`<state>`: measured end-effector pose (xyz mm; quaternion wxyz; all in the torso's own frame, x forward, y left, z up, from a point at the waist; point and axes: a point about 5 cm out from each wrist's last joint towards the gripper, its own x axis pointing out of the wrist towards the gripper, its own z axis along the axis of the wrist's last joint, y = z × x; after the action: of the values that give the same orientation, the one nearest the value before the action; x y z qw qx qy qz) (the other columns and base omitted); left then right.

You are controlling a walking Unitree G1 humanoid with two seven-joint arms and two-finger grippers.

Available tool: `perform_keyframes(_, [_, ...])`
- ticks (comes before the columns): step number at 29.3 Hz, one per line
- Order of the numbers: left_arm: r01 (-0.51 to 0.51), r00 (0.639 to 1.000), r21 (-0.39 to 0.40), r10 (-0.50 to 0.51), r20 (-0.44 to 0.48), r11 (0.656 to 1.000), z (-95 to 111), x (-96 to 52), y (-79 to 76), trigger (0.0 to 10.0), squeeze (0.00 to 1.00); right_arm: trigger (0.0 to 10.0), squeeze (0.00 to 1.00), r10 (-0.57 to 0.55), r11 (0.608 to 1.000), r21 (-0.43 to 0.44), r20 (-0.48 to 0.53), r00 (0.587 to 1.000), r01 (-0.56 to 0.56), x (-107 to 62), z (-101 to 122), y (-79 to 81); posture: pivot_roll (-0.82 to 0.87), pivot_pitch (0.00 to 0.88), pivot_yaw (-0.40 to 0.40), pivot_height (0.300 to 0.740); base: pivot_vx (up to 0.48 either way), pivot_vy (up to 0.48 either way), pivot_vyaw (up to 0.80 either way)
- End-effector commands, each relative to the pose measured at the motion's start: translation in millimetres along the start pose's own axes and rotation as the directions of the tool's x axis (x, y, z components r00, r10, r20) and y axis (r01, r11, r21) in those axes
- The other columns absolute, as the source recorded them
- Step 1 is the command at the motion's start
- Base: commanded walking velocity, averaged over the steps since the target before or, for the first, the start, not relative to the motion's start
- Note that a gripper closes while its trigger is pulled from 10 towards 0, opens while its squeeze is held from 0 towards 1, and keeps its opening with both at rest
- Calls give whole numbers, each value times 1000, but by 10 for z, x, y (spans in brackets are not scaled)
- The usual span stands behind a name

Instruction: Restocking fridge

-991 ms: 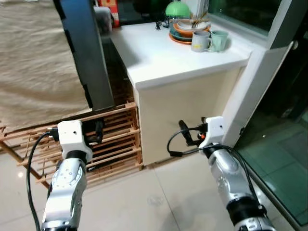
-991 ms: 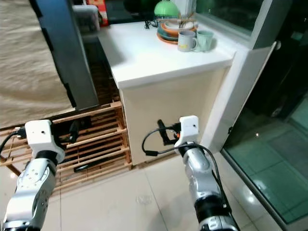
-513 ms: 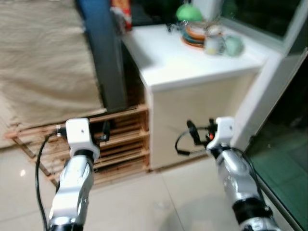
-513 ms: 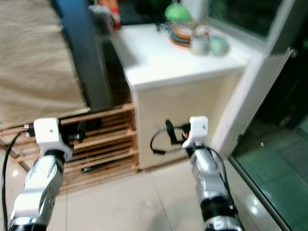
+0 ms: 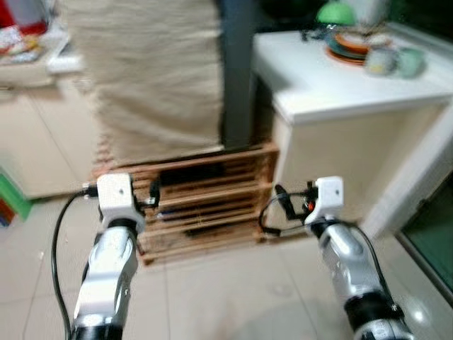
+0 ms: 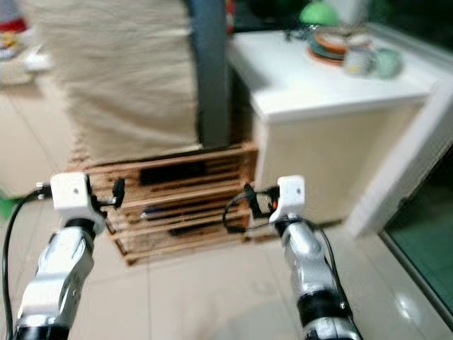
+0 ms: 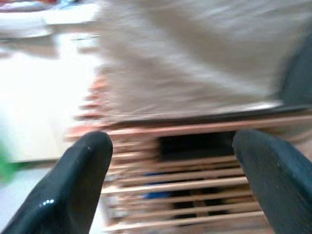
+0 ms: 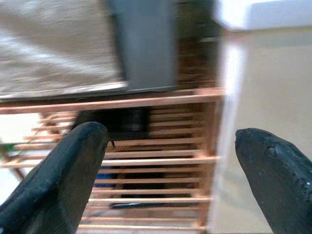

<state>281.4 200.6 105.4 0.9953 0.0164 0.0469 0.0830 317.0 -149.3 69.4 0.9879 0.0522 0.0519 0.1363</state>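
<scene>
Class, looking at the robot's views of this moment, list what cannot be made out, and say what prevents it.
- Dishes on the white counter: motion blur in the eye views.
- Dark items inside the wooden slatted rack: hidden by slats, blurred.
- Object under the beige cloth: covered.
- Red items: cut off, blurred.

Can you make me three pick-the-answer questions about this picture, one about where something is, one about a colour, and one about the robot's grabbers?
1. Where do the dishes sit?
A. on the white counter
B. on the floor
C. in the wooden crate

2. What colour is the dome behind the dishes?
A. red
B. green
C. blue

3. How are the left end effector and right end effector?
A. both open, empty
B. both holding cups
C. one holding a bottle

Answers: 1 A, they rest on the countertop. 2 B, it looks green. 3 A, the fingers stand apart with nothing between.
</scene>
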Motion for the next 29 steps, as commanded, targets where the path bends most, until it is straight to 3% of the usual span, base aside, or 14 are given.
perform_keyframes(1, [-3,1000,13,2,21,1000,30,21,-3,10000,0,10000,0,25,1000,-7,-5,1000,-25,-4,-20,55,-63,0,45,740,0,0,0])
perform_keyframes(4, [36,998,3,-36,50,999,95,15,-39,10000,0,10000,0,30,1000,-8,-3,1000,-30,-22,-33,69,-67,0,48,740,90,133,0])
perform_keyframes(12, [12,1000,0,-12,24,1000,41,26,15,10000,0,10000,0,28,1000,-5,4,1000,-28,-49,-54,92,-71,0,50,740,197,410,0])
perform_keyframes(20, [41,997,-14,-40,66,999,81,26,-8,10000,0,10000,0,-64,996,-52,156,986,73,-89,157,2,-72,0,45,740,0,435,0])
perform_keyframes(29, [62,995,-24,-60,81,998,119,55,-7,10000,0,10000,0,-90,994,-50,147,985,98,-172,84,-17,-71,0,41,740,0,438,0])
